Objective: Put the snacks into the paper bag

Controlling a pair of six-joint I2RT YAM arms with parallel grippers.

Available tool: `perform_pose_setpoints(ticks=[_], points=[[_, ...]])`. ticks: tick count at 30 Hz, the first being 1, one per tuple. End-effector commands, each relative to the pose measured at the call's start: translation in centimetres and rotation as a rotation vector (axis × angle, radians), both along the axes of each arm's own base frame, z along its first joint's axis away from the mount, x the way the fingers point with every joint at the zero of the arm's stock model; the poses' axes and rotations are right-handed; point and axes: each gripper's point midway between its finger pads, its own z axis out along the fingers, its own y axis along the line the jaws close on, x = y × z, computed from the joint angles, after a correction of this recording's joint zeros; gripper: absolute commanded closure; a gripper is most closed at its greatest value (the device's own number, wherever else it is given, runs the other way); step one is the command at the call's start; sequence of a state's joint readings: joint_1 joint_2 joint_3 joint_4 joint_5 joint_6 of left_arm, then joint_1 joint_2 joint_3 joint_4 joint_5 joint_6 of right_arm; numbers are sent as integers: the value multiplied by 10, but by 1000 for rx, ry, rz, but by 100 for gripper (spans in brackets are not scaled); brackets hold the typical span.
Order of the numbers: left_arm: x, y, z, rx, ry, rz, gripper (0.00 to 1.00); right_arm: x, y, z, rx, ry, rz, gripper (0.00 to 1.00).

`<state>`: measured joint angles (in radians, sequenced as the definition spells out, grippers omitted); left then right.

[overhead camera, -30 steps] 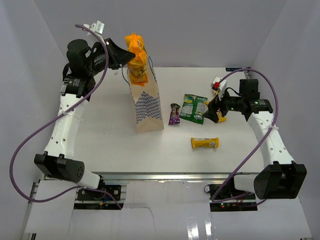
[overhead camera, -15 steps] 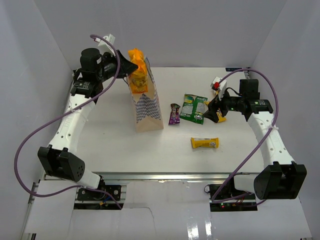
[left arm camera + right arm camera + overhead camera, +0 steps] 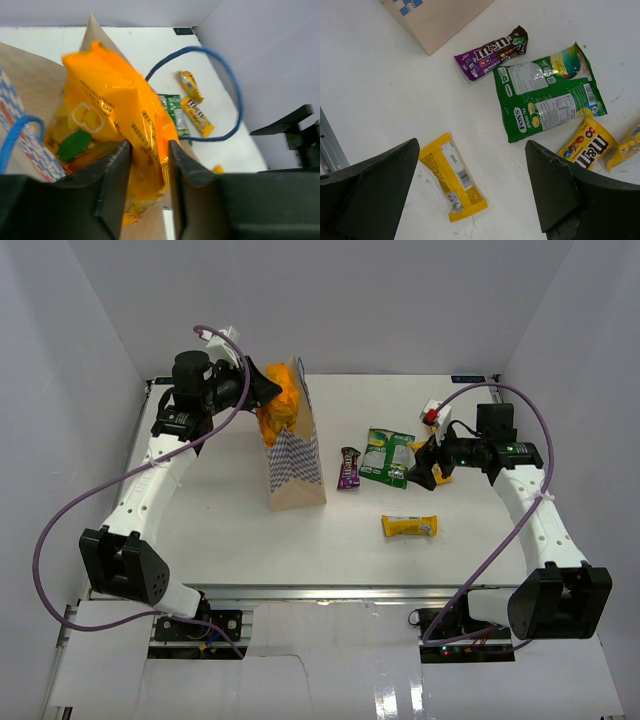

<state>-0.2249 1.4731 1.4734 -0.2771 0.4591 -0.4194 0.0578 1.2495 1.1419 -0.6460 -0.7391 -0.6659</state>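
Left gripper [image 3: 150,150] is letting go of the orange bag [image 3: 115,110], which sits partly inside the paper bag's [image 3: 35,75] mouth at the far left. It looks best to let it drop straight down, clear of the blue handle [image 3: 238,97]. Right gripper [image 3: 471,150] hangs wide apart over the purple bar [image 3: 492,52], green pouch [image 3: 547,97] and yellow bar [image 3: 452,177], all lying at right.
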Motion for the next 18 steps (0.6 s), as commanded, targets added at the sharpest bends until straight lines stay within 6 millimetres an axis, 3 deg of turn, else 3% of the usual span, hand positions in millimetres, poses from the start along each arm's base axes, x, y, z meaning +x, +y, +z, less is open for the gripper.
perform_pose_setpoints(ticks=[1, 3, 4, 6, 7, 11, 14, 15, 17, 18], points=[[-19, 4, 55, -29, -193, -2, 47, -2, 2, 2, 15, -30, 25, 8], [-22, 4, 60, -30, -215, -9, 37, -1, 2, -1, 15, -23, 22, 8], [-24, 3, 66, -33, -234, -18, 25, 0, 2, -1, 21, -11, 11, 8], [-26, 2, 81, -40, -275, -24, 14, 5, 3, -4, 27, 9, -20, 6], [-27, 2, 98, -49, -308, -25, 13, 6, 3, -5, 32, 21, -32, 6], [-31, -1, 131, -95, -350, -40, 12, 17, 3, -18, 77, 141, -196, 3], [-45, 2, 146, -111, -375, -38, 12, 26, 6, -29, 102, 198, -301, 0], [-57, 6, 156, -114, -403, -32, 11, 27, 8, -32, 111, 232, -350, 0], [-70, 14, 157, -106, -413, -5, 10, 27, 25, -37, 112, 258, -354, 4], [-87, 20, 158, -102, -428, 9, 9, 27, 32, -38, 119, 275, -369, 5]])
